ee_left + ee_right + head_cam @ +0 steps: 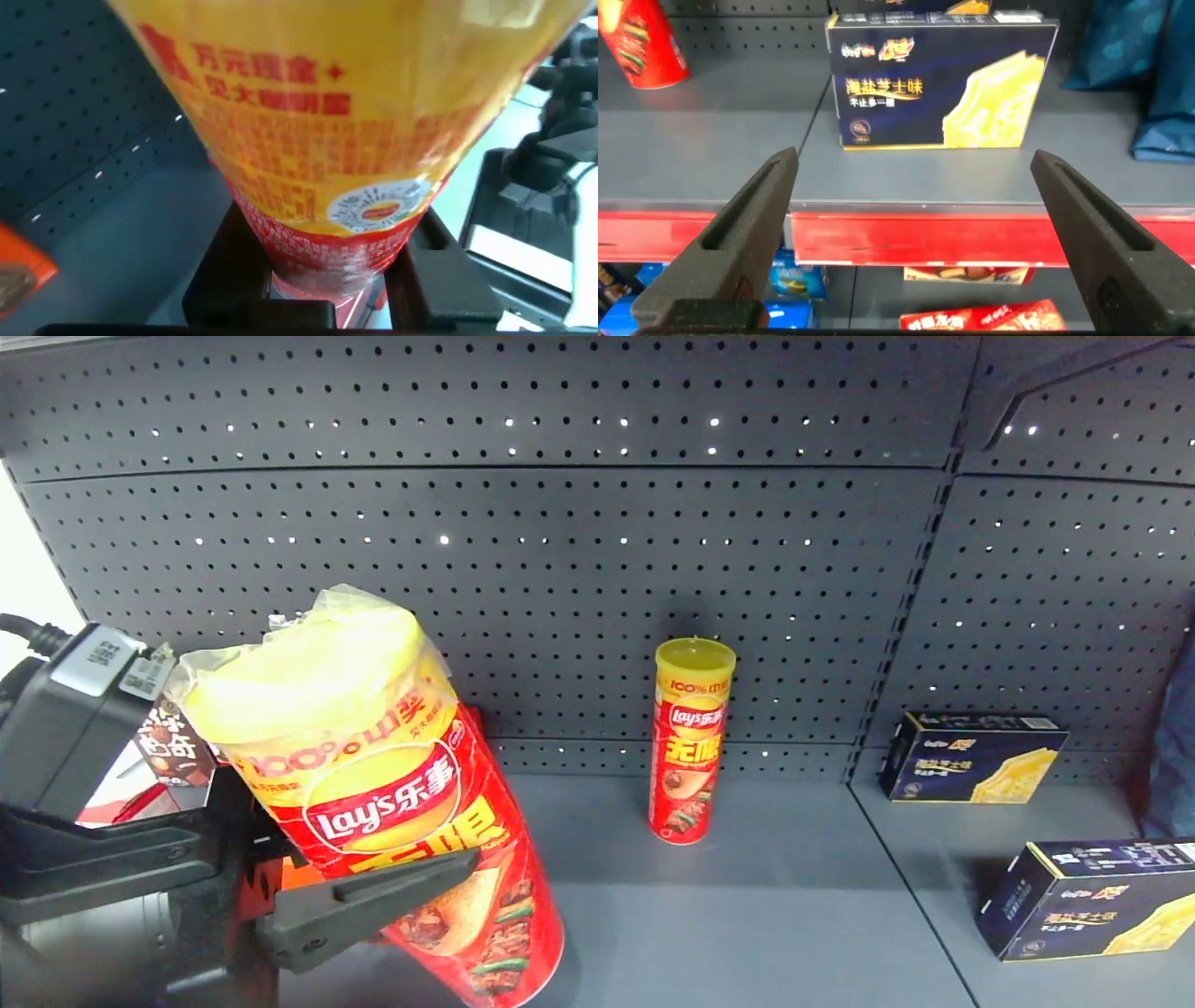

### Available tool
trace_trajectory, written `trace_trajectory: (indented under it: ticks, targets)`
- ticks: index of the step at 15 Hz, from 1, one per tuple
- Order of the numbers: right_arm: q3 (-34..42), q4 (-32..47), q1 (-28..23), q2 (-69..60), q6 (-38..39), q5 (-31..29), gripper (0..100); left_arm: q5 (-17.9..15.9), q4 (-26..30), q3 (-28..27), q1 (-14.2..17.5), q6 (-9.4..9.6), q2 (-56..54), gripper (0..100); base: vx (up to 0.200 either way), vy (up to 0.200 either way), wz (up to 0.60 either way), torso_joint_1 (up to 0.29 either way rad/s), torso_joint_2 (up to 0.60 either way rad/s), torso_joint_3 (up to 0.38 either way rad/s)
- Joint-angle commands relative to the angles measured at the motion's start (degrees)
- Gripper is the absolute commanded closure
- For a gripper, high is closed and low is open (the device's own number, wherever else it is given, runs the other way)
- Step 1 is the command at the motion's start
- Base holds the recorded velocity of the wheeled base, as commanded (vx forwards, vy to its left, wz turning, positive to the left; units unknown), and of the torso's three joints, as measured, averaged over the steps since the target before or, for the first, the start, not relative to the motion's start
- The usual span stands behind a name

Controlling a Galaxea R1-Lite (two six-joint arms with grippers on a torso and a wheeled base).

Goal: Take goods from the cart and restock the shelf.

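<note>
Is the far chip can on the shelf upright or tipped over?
Upright: the far chip can stands on its base on the shelf, yellow lid on top.

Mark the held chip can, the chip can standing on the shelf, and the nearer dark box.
Held chip can (392,803): head view, red label.
Standing chip can (689,747): head view, mid side.
Nearer dark box (1111,905): head view, front face.

Chip can (346,140) in left tool (332,280)
</note>
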State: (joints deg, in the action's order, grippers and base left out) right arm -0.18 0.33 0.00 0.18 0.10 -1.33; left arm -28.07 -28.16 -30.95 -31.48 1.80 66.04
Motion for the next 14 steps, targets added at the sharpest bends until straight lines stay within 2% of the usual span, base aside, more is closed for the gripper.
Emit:
trace_trajectory:
  ticks: [1, 9, 14]
  targets:
    - [0.01, 0.02, 0.09, -0.01, -0.01, 0.01, 0, -0.05, -0.05, 0.01, -0.08, -0.05, -0.12, 100, 0.0, 0.0, 0.0, 0.0, 0.0, 0.0]
    - [0.01, 0.02, 0.09, -0.01, -0.01, 0.01, 0, -0.05, -0.05, 0.81, -0.08, 0.04, -0.65, 100, 0.0, 0.0, 0.0, 0.0, 0.0, 0.0]
    - [0.01, 0.02, 0.09, -0.01, 0.08, 0.01, 0, -0.4, 0.04, 3.44, 0.01, -0.05, -3.9, 100, 0.0, 0.0, 0.0, 0.0, 0.0, 0.0]
